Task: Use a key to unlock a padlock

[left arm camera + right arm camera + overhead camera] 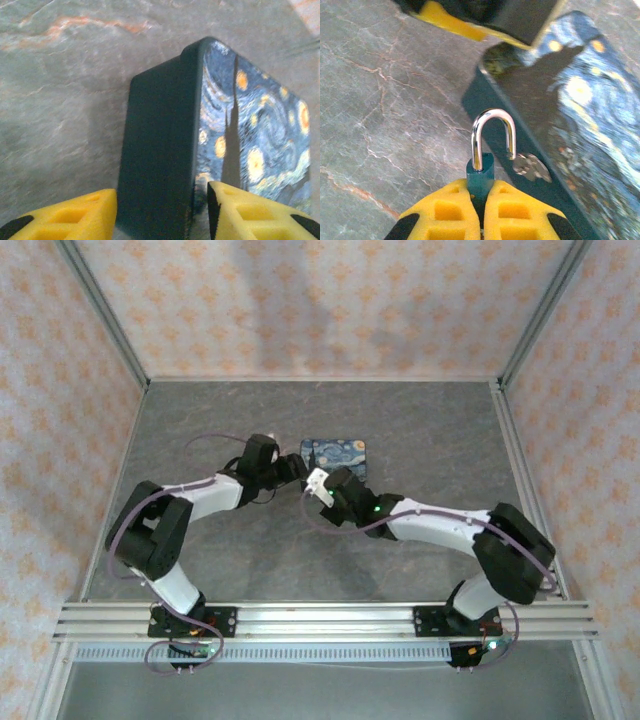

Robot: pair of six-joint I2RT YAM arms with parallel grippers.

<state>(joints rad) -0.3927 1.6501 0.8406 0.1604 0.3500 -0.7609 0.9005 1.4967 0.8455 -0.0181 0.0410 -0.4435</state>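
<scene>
Right wrist view: the right fingers [450, 205] are clenched on the flat sides of the padlock [481, 172]. Its shackle [492, 117] stands upright, just beside the wall of the tin [580, 125] and above the desk [380, 100]. One shackle leg seems to hang free, and the blurred silvery bit [530, 167] beside it may be the tin's clasp. The left fingers [250, 210] are released, spread over the tin's edge. The padlock looks small, stiff, dense and slick. I judge the body's flats the surest hold, since the polished shackle would likely slip.
</scene>
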